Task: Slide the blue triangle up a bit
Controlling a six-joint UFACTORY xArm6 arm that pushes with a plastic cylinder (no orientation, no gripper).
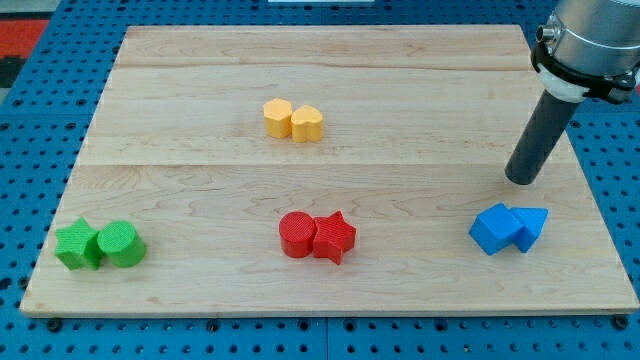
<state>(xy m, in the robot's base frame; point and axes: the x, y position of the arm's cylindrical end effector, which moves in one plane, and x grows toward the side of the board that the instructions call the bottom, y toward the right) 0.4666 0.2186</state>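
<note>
The blue triangle lies on the wooden board near the view's lower right, touching a blue cube-like block on its left. My tip rests on the board just above these two blue blocks, a short gap away from the triangle. The dark rod rises from the tip toward the view's top right.
Two yellow blocks sit together at upper centre. A red cylinder and a red star touch at lower centre. Two green blocks sit at the lower left. The board's right edge is close to the blue blocks.
</note>
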